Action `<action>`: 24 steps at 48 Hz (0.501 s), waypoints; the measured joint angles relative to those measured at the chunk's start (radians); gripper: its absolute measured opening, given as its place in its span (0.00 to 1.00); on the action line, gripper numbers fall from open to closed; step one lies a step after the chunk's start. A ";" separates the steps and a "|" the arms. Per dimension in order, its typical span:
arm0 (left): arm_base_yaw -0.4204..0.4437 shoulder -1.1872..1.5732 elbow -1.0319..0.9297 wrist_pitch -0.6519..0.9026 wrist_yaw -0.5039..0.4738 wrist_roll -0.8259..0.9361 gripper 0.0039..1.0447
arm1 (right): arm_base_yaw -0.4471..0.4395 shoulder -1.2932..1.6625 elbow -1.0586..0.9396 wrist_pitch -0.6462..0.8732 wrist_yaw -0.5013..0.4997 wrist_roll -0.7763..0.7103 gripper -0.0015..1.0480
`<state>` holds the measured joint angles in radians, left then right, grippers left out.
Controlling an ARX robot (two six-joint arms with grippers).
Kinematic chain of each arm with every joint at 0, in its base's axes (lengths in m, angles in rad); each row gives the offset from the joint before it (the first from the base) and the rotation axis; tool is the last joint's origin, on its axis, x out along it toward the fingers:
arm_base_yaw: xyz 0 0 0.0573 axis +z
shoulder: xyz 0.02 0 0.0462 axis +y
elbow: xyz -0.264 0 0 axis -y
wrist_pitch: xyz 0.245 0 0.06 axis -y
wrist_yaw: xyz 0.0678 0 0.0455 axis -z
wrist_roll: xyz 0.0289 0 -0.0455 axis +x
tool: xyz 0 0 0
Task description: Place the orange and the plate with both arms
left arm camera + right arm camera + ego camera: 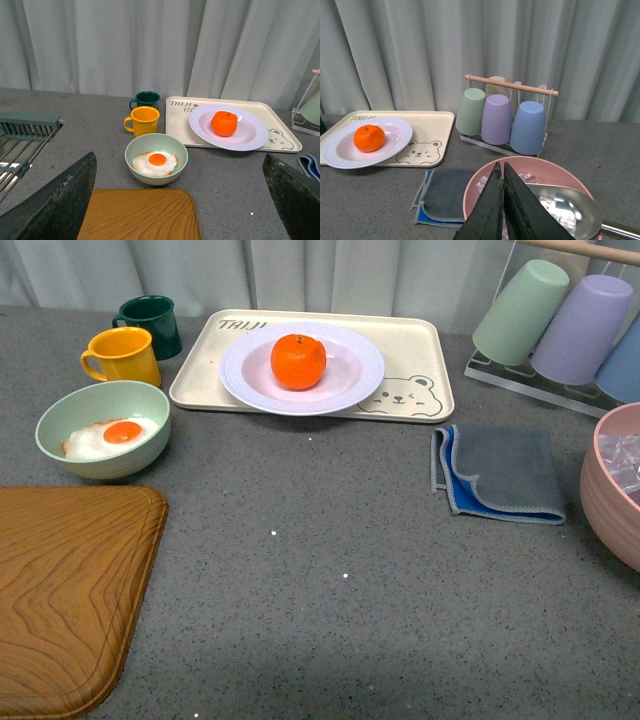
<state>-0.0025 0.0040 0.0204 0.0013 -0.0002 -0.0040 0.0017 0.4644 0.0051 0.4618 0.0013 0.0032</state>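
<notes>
Already on the plate [350,380]: the orange [298,361], roughly centred, plate resting on the bear tray [420,350] at the back of the grey table [330,540]. Left gripper [177,200] wide apart above the wooden board [142,215], just short of the green bowl [156,150] with the fried egg [156,162]. Right gripper [502,200] pressed together, empty, over the pink bowl [475,192], beside the folded cloth [440,200] and cup rack [505,120].

Yellow mug [123,355] beside egg bowl [103,428]; folded cloth [498,474].
</notes>
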 joint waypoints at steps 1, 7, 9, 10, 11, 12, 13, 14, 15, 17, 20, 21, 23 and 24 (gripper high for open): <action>0.000 0.000 0.000 0.000 0.000 0.000 0.94 | 0.000 -0.011 0.000 -0.010 0.000 0.000 0.01; 0.000 0.000 0.000 0.000 0.000 0.000 0.94 | 0.000 -0.062 0.000 -0.058 0.000 0.000 0.01; 0.000 0.000 0.000 0.000 0.000 0.000 0.94 | 0.000 -0.080 0.000 -0.077 0.000 0.000 0.01; 0.000 0.000 0.000 0.000 0.000 0.000 0.94 | 0.000 -0.090 0.000 -0.085 0.000 0.000 0.01; 0.000 0.000 0.000 0.000 0.000 0.000 0.94 | 0.000 -0.102 0.000 -0.098 0.000 0.000 0.01; 0.000 0.000 0.000 0.000 0.000 0.000 0.94 | 0.000 -0.111 0.000 -0.106 0.000 0.000 0.01; 0.000 0.000 0.000 0.000 0.000 0.000 0.94 | 0.000 -0.119 0.000 -0.113 0.000 0.000 0.01; 0.000 0.000 0.000 0.000 0.000 0.000 0.94 | 0.000 -0.127 0.000 -0.121 0.000 0.000 0.01; 0.000 0.000 0.000 0.000 0.000 0.000 0.94 | 0.000 -0.130 0.000 -0.125 0.000 0.000 0.01; 0.000 0.000 0.000 0.000 0.000 0.000 0.94 | 0.000 -0.153 0.000 -0.147 0.000 0.000 0.01; 0.000 0.000 0.000 0.000 0.000 0.000 0.94 | 0.000 -0.179 0.000 -0.173 0.000 0.000 0.01; 0.000 0.000 0.000 0.000 0.000 0.000 0.94 | 0.000 -0.189 0.000 -0.183 0.000 0.000 0.01; 0.000 0.000 0.000 0.000 0.000 0.000 0.94 | 0.000 -0.205 0.000 -0.199 0.000 0.000 0.01; 0.000 0.000 0.000 0.000 0.000 0.000 0.94 | 0.000 -0.212 0.000 -0.205 0.000 0.000 0.01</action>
<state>-0.0025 0.0040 0.0204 0.0013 -0.0002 -0.0040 0.0017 0.2527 0.0051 0.2565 0.0013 0.0032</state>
